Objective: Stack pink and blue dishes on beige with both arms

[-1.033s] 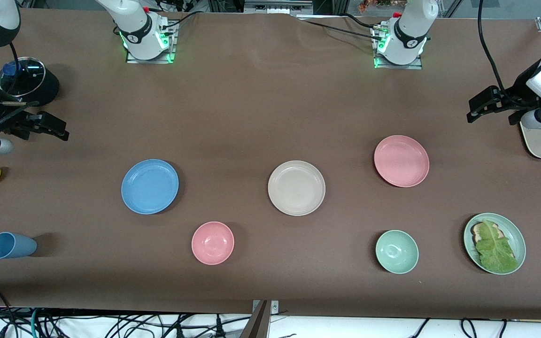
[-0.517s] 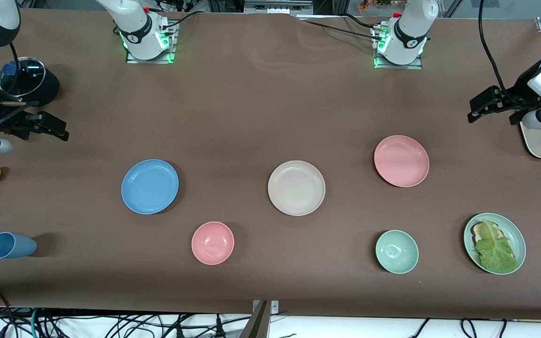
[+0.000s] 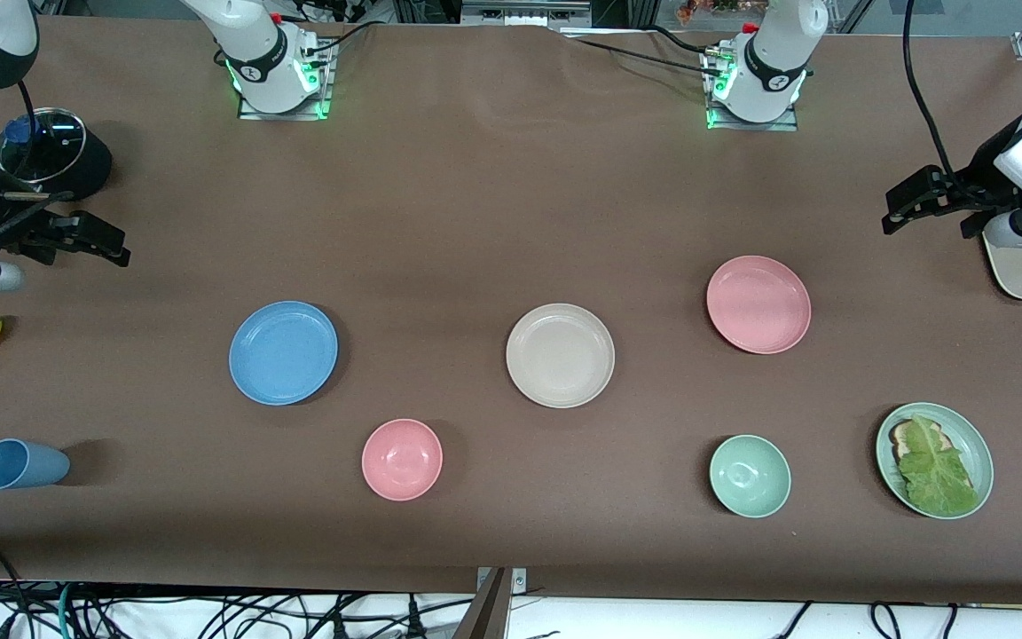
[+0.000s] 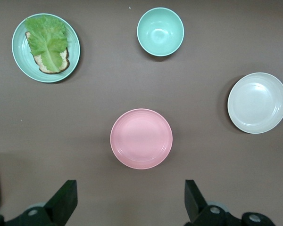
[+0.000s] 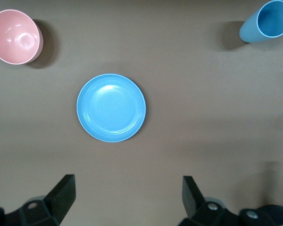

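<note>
Smooth plates on a soft brown table

The pink plate (image 3: 758, 304), blue plate (image 3: 283, 352) and beige plate (image 3: 560, 355) look like dull, smooth plastic. The table (image 3: 475, 204) cover looks like brown matt cloth lying flat. The pink bowl (image 3: 402, 459) shines a bit. The arms' white shells (image 3: 254, 40) are glossy.

The beige plate (image 3: 560, 355) lies mid-table, between the blue plate (image 3: 283, 352) toward the right arm's end and the pink plate (image 3: 758, 303) toward the left arm's end
</note>
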{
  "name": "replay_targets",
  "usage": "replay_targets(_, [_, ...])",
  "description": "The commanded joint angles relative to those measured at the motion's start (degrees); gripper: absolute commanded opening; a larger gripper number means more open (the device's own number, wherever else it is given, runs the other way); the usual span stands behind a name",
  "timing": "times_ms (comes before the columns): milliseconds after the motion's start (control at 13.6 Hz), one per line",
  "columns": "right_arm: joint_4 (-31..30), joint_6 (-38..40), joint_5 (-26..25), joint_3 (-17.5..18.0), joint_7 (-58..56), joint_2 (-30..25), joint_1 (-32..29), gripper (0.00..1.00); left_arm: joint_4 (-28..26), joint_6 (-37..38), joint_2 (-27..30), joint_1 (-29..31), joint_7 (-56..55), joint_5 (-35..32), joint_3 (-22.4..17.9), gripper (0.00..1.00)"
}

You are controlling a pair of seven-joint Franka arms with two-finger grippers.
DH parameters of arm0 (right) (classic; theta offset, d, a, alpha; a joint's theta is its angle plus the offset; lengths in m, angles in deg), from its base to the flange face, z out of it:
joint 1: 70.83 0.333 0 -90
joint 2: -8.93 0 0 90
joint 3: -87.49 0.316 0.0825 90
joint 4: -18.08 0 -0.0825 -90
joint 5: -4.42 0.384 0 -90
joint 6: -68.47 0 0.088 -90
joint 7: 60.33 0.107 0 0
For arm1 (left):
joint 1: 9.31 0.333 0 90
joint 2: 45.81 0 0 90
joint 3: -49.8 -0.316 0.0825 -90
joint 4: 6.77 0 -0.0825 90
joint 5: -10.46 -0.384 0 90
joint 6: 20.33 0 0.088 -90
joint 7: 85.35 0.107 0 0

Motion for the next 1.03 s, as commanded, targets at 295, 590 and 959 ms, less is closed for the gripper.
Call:
replay_targets(295, [-1.0, -0.6, -0.5, 0.3, 0.3, -1.2, -0.3, 1.0, 2.3, 0.4, -1.5, 0.4, 1.0, -1.2, 0.1, 1.0])
replay_targets(590, [-0.9, -0.6, -0.6, 0.3, 0.5, -1.2, -0.2, 1.0, 2.3, 0.4, -1.6, 1.2, 1.1, -1.0, 0.2, 1.0])
replay_targets(959, [-0.9, -0.6, -0.6, 0.3, 0.5, -1.2, -0.2, 1.0, 2.3, 0.4, -1.6, 1.2, 1.1, -1.0, 0.2, 1.0])
